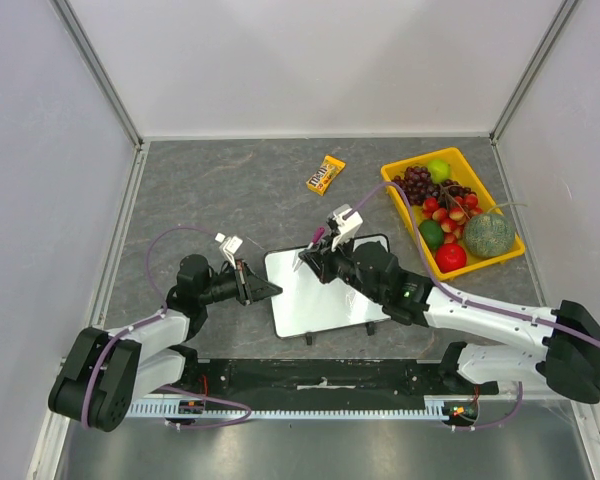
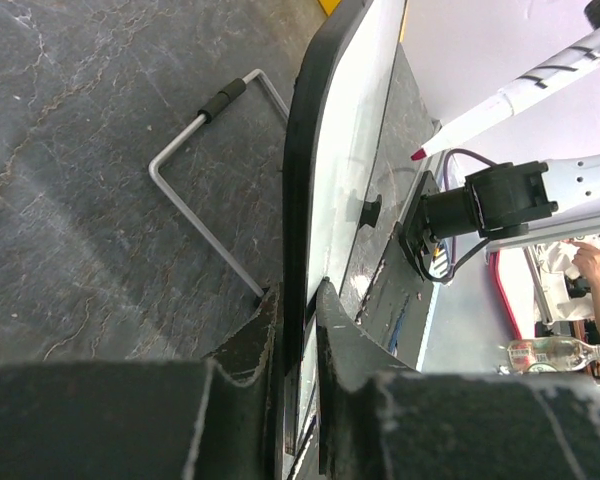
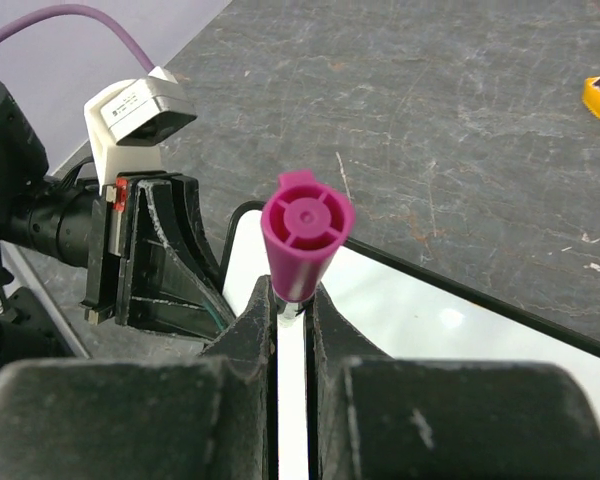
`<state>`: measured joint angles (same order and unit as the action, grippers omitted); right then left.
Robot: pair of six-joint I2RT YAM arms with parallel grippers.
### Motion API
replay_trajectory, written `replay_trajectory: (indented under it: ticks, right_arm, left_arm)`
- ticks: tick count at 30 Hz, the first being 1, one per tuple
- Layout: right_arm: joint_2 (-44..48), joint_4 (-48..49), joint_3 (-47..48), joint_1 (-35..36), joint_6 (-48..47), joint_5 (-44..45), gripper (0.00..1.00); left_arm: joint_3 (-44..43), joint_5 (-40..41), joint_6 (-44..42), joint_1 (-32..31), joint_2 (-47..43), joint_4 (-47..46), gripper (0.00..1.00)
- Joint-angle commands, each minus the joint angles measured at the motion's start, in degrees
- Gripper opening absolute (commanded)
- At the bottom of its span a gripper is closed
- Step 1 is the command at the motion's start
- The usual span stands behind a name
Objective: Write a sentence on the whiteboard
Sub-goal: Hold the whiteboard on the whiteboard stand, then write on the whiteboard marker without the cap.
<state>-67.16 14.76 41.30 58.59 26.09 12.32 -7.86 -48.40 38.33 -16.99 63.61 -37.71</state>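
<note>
Grey stone-patterned table [image 1: 210, 180] lies under both arms. The left arm folds low from its base and points its forearm to the right. The left gripper [image 1: 273, 290] pinches the whiteboard [image 1: 325, 295] at its left black rim, its fingers [image 2: 265, 335] nearly together with one on each face. A bent wire stand [image 2: 205, 228] props the board up from behind. The whiteboard sits at the table's middle, between the two arms.

The right arm reaches diagonally from its base, across the board to its far left corner. The right gripper [image 3: 288, 300] is closed tight on a marker [image 3: 305, 230], magenta end upward. Whether the pink tip touches the board I cannot tell.

Farther back lies a candy packet [image 1: 327, 174]. To the right stands a yellow tray [image 1: 417, 159] of fruit, well apart from the board.
</note>
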Motion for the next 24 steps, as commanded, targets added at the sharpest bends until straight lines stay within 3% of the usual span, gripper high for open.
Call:
replay_trajectory:
  ticks: [1,24]
  right_arm:
    - [-0.43,4.66,2.03,2.05,-2.27,8.24,0.00]
    - [-3.77,8.09,3.26,3.20,-1.30,13.43,0.00]
  left_arm:
    - [0.74,4.10,-2.73,0.21,0.63,5.81,0.02]
    - [0.39,4.28,-2.91,0.29,1.51,5.99,0.02]
